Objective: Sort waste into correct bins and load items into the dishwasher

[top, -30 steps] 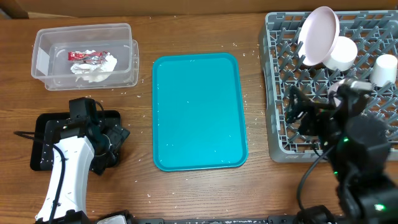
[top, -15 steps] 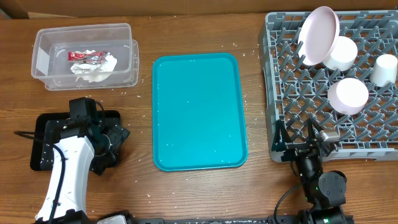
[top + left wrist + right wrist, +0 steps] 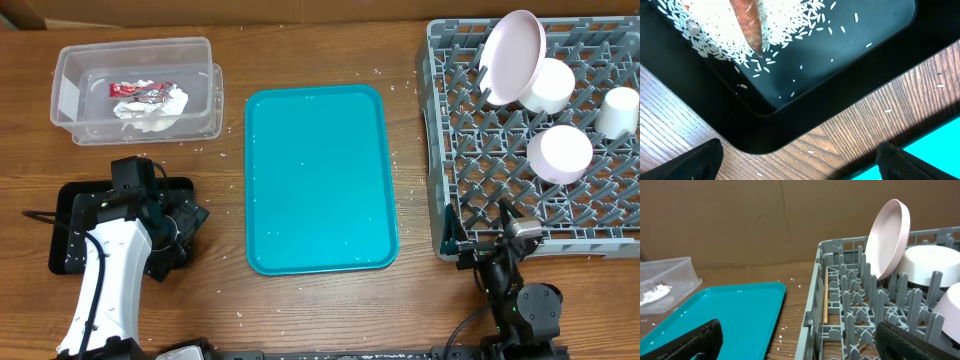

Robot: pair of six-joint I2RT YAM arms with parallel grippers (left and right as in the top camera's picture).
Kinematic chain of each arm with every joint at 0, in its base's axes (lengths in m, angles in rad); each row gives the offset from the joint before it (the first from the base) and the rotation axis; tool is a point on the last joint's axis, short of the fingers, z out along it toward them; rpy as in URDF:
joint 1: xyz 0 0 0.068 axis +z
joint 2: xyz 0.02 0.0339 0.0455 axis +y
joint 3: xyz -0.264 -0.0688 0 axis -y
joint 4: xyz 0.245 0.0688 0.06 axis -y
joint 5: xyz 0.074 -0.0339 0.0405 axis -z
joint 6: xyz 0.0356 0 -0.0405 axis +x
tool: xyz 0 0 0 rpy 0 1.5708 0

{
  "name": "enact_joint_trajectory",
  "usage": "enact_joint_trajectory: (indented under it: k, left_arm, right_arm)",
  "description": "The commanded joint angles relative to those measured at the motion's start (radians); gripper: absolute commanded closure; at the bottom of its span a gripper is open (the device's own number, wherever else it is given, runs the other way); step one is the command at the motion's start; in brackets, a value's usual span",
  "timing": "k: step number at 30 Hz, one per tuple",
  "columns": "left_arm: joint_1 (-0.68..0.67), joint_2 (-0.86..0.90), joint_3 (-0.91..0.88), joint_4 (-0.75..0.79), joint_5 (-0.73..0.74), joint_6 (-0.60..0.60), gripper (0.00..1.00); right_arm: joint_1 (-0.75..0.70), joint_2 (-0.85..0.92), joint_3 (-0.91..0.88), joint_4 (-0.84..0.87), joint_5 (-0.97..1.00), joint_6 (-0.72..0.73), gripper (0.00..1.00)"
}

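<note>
Both released, empty: left tool point(image 3: 800, 165) over black tray point(image 3: 850, 55), right tool point(image 3: 800, 342) beside grey rack point(image 3: 812, 305); wrapper point(image 3: 137, 91) print unreadable.

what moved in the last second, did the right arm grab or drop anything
The right gripper, jaws open and empty, pulled back from over the grey rack to its near edge. That uncovered the upside-down pale pink bowl, which the arm had hidden. Nothing was visibly grabbed or dropped. The left gripper over the black tray, the clear tub, the teal tray and the plate stayed put.
</note>
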Motion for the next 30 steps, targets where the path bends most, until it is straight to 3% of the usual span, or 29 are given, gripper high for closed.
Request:
enact_joint_trajectory:
  k: [1, 23, 30]
  left_arm:
    - [-0.002, 0.007, -0.002, 0.001, -0.001, -0.018, 0.0]
    - [-0.002, 0.007, -0.002, 0.001, -0.001, -0.018, 0.0]
    - [-0.016, -0.011, -0.005, 0.001, -0.011, 0.071, 0.0]
  right_arm:
    - [-0.007, -0.012, -0.01, 0.007, -0.012, -0.032, 0.0]
    - [-0.007, -0.012, -0.01, 0.007, -0.012, -0.032, 0.0]
    - [-0.007, -0.012, -0.01, 0.007, -0.012, -0.032, 0.0]
